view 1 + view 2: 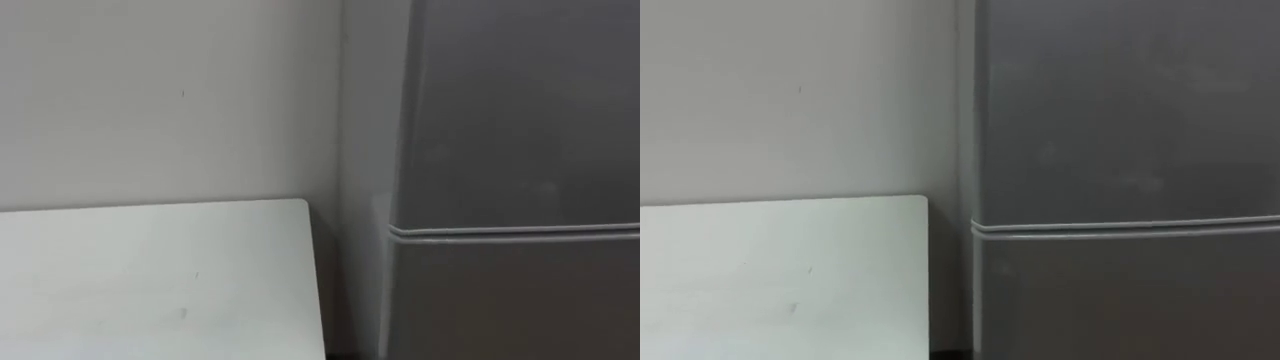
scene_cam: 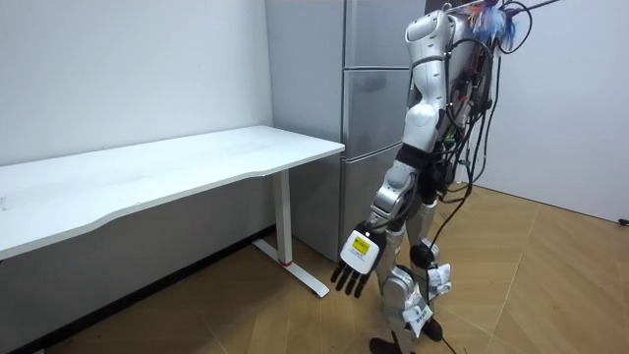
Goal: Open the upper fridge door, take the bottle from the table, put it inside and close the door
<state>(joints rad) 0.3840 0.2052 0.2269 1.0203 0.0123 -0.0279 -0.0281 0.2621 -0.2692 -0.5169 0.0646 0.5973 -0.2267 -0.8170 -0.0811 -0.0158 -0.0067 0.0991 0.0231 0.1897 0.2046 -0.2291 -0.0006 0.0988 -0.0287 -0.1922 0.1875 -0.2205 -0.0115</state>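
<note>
Our left hand (image 2: pixel 356 264) hangs low at the room view's lower centre, fingers loosely spread, holding nothing. Beyond it the tabletop (image 1: pixel 150 280) lies at lower left, and the fridge (image 1: pixel 520 150) stands at right with its upper door (image 1: pixel 1120 110) closed. We cannot tell where the bottle is. We judge the step is facing the fridge. Next we must locate the bottle, then open that door.

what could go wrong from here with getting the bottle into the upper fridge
1. The left hand hangs open with nothing in it, so the robot may be standing at the fridge without the bottle.
2. The fridge doors are shut; one must be opened first, which needs a free hand.
3. The table ends close beside the fridge and might catch the left arm.
</note>
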